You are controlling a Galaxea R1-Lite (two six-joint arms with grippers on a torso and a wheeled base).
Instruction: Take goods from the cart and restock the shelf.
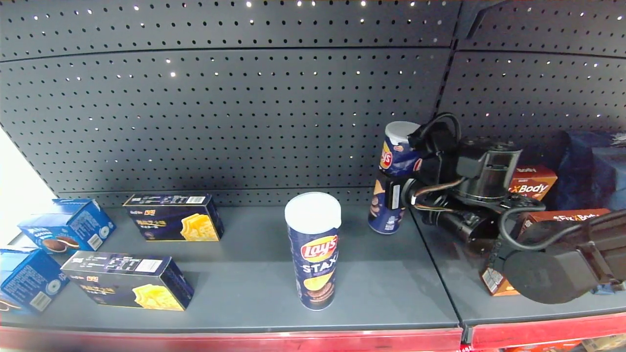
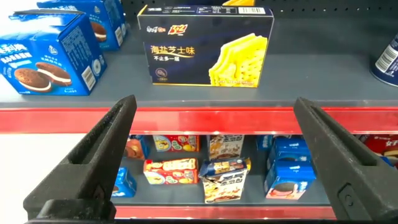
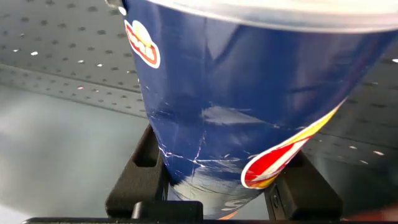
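Observation:
A dark blue chips can (image 1: 395, 161) with a white lid stands slightly tilted near the pegboard, at the back right of the left shelf bay. My right gripper (image 1: 408, 188) is shut on its middle, coming in from the right. In the right wrist view the can (image 3: 211, 118) sits between the black fingers (image 3: 140, 168). I cannot tell whether its base touches the shelf. A second chips can (image 1: 313, 249) stands upright at mid-shelf. My left gripper (image 2: 214, 165) is open and holds nothing. It hangs in front of the shelf's red front edge (image 2: 205, 118).
Two dark cracker boxes (image 1: 173, 217) (image 1: 127, 281) and blue cookie boxes (image 1: 68, 225) lie on the shelf's left part. Orange boxes (image 1: 530, 181) stand in the right bay behind my right arm. Free shelf surface (image 1: 244, 264) lies between the boxes and the cans. A lower shelf holds several goods (image 2: 224, 177).

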